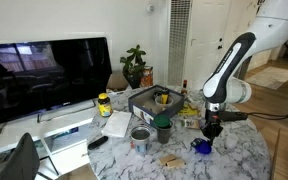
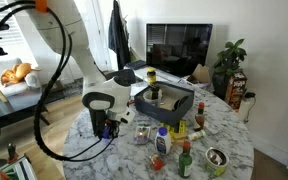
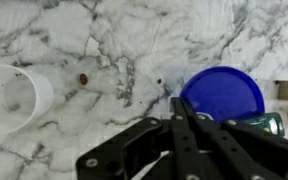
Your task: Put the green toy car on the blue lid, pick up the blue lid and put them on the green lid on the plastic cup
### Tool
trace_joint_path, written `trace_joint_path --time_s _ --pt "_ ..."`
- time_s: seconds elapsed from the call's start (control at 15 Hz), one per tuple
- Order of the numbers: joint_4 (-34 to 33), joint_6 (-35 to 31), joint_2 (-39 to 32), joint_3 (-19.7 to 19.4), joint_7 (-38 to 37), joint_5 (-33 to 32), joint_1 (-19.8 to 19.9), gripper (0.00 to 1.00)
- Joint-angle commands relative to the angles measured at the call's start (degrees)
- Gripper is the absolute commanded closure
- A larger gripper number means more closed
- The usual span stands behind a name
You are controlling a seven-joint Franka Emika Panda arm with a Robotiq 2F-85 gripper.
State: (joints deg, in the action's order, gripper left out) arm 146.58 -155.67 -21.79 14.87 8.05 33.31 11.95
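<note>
In the wrist view a white cup (image 3: 14, 95) sits at the left edge, round-rimmed and matte, on the grey-veined marble table (image 3: 104, 30). At bottom centre the black gripper (image 3: 176, 100) comes up into the frame, its two flat metal fingers nearly closed, with the lid's thin edge between them. Just right of the fingertips is the blue lid (image 3: 222, 95), a glossy round disc held tilted by its edge in the gripper. Being round, it has no long axis and points no way. Below and right of it a shiny green thing (image 3: 274, 123) peeks out from behind the gripper, too hidden to name. A pale wooden block (image 3: 287, 90) is cut off by the right edge.

In an exterior view the dark flat monitor (image 1: 46, 75) fills the left. Right of it on the table stands a silvery can (image 1: 140, 138), then the dark cup (image 1: 163, 131) capped by the green lid (image 1: 163, 121). Further right, the blue lid (image 1: 203, 147) is held over the table near its front edge by the gripper (image 1: 212, 130), pointing down.
</note>
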Motion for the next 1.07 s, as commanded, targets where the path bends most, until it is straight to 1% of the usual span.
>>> trace_joint_path --time_s 0.0,0.2,0.4,0.67,0.8,0.87,1.0 --pt "3.1 4.1 6.6 -1.4 -2.2 1.8 -1.7 1.00" --pt "3.5 7.3 10.6 -3.6 -6.5 0.9 -4.1 1.00" --pt "2.6 11.9 14.4 -5.9 -11.9 -0.4 -6.7 1.00" --pt "0.8 17.6 17.9 -8.5 -18.4 -4.0 -9.5 1.00" --pt "-0.3 18.4 18.3 -9.5 -21.8 -6.3 -10.4 1.00" --pt "-0.2 16.7 16.9 -9.4 -18.1 -3.8 -10.4 0.98" --pt "-0.7 17.0 17.6 -9.9 -20.0 -5.0 -10.9 0.98"
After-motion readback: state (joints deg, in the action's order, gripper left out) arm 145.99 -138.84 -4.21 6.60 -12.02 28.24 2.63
